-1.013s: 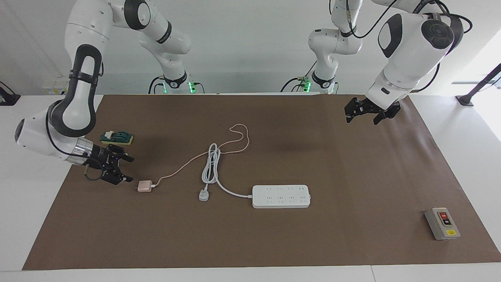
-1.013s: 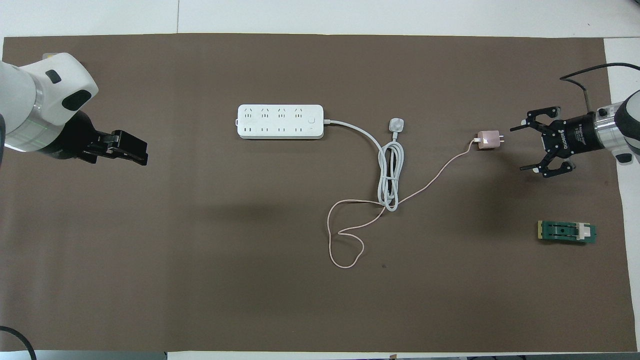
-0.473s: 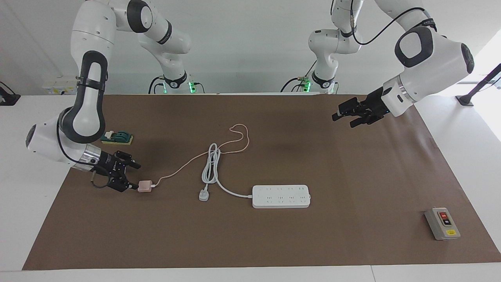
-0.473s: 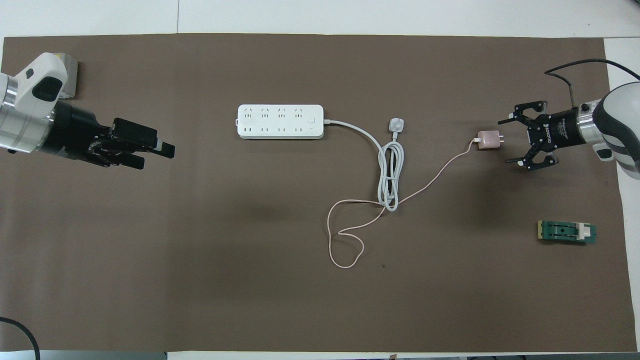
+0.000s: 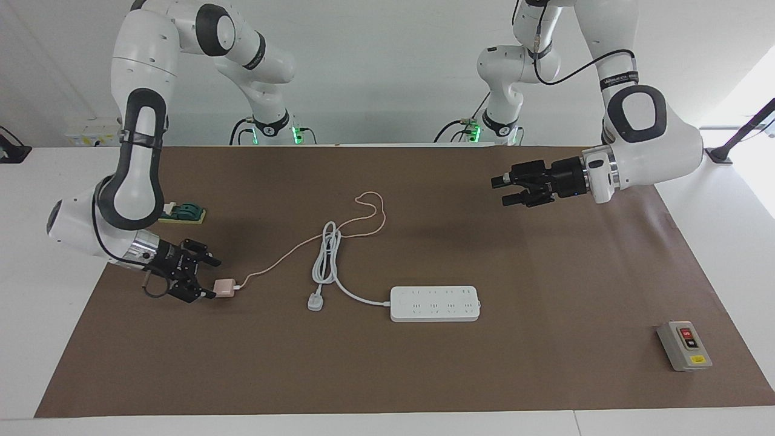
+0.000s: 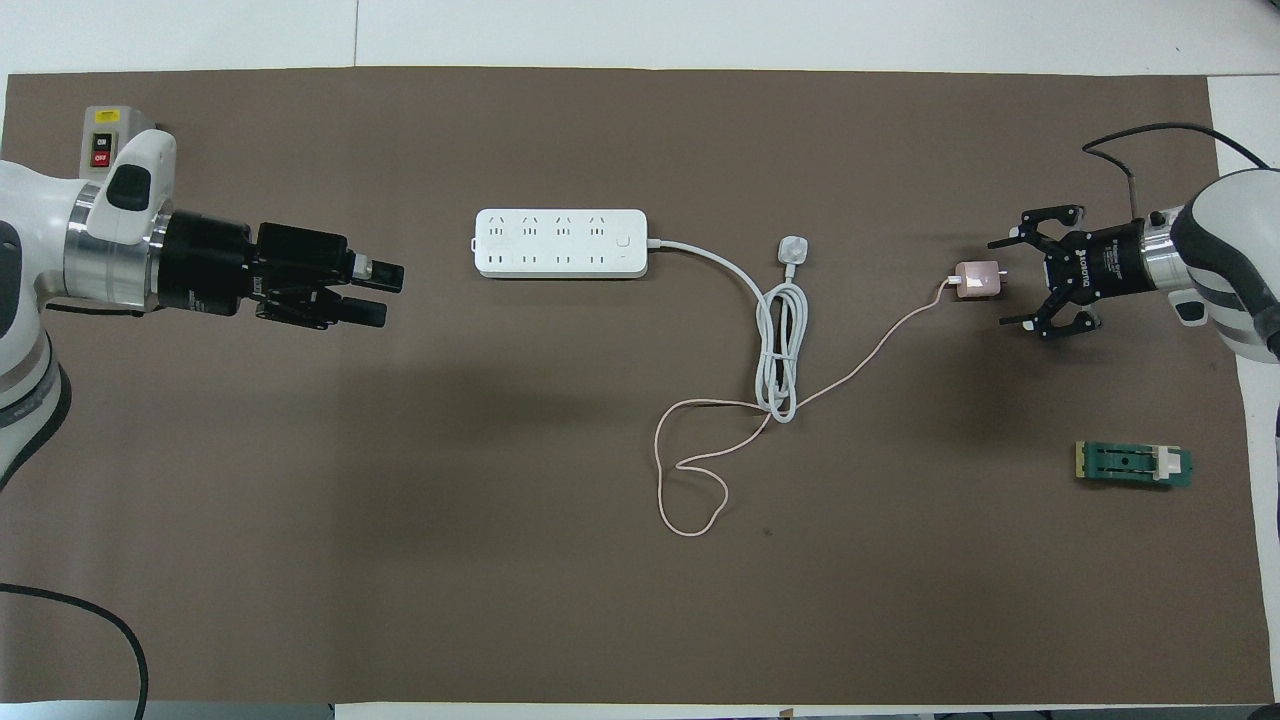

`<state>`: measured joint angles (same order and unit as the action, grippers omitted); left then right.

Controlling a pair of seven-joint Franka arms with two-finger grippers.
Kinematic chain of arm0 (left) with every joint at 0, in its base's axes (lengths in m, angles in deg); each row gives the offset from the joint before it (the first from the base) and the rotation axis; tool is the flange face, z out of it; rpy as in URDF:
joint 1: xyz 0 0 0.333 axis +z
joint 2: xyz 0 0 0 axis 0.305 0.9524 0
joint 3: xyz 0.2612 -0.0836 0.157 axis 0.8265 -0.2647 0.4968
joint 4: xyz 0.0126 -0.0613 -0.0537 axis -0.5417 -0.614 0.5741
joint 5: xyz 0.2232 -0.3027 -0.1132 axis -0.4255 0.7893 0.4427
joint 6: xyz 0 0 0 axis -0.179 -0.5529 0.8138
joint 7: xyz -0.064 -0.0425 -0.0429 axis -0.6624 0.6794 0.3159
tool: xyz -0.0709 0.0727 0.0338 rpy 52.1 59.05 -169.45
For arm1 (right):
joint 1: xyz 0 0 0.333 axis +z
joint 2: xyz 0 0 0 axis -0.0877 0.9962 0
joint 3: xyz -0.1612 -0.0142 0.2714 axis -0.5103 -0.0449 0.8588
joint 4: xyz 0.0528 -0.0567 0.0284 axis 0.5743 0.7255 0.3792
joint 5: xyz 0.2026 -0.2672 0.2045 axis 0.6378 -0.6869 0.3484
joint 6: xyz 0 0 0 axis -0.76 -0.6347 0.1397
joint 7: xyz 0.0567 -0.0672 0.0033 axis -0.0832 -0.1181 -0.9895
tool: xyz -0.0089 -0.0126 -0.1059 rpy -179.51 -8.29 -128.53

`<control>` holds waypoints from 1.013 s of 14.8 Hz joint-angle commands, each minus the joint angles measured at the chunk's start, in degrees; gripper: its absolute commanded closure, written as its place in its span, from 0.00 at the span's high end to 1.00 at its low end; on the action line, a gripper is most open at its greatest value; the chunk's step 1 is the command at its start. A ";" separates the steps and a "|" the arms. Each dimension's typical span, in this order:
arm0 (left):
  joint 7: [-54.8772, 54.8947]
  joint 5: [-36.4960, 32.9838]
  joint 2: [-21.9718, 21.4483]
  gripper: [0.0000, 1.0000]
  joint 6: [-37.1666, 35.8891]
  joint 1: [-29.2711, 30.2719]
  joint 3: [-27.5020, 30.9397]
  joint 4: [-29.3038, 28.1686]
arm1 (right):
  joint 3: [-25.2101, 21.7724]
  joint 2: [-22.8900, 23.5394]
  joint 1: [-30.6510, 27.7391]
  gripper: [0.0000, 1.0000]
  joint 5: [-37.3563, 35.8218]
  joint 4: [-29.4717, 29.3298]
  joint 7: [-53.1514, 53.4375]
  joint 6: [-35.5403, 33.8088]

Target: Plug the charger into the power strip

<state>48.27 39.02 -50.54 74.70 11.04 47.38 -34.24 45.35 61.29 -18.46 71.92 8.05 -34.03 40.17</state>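
Observation:
The pale pink charger (image 5: 224, 287) (image 6: 977, 280) lies on the brown mat toward the right arm's end, prongs pointing at my right gripper (image 5: 216, 279) (image 6: 997, 283). That gripper is low over the mat and open, one fingertip on either side of the charger's prong end. The thin pink cable (image 6: 690, 480) loops toward the robots. At mid-table the white power strip (image 5: 435, 303) (image 6: 560, 243) lies flat with its sockets up. My left gripper (image 5: 498, 191) (image 6: 392, 295) hangs open and empty over bare mat, off the strip's end toward the left arm's side.
The strip's thick white cord (image 5: 327, 254) is coiled between strip and charger, ending in a white three-pin plug (image 5: 315, 301) (image 6: 794, 248). A grey switch box (image 5: 684, 345) (image 6: 105, 150) sits at the left arm's end. A green block (image 5: 181, 212) (image 6: 1133, 465) lies near the right arm.
My right gripper has slid up to the charger until its open fingers flank it. My left arm has swung in toward the table's middle, uncovering the grey switch box in the overhead view.

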 commanded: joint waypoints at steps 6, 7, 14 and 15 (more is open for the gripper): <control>13.66 18.92 7.63 1.00 -2.36 1.45 -0.17 -4.66 | 0.21 4.59 0.95 1.00 0.94 -4.27 0.43 1.06; 16.29 20.15 9.30 1.00 -2.36 1.45 -0.52 -4.57 | 0.21 4.85 0.78 1.00 1.02 -4.27 0.16 1.14; 24.84 29.38 17.57 1.00 -2.36 -1.53 -0.52 -3.43 | 0.21 4.94 0.77 0.86 1.38 -3.65 -0.37 2.90; 25.97 30.87 18.36 1.00 -2.27 -1.80 -0.43 -3.34 | 0.21 5.12 0.69 0.70 1.38 -3.65 -0.63 3.08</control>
<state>72.31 66.65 -34.26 73.23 10.80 46.18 -38.50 45.29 65.31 -17.41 72.07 4.84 -34.03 41.41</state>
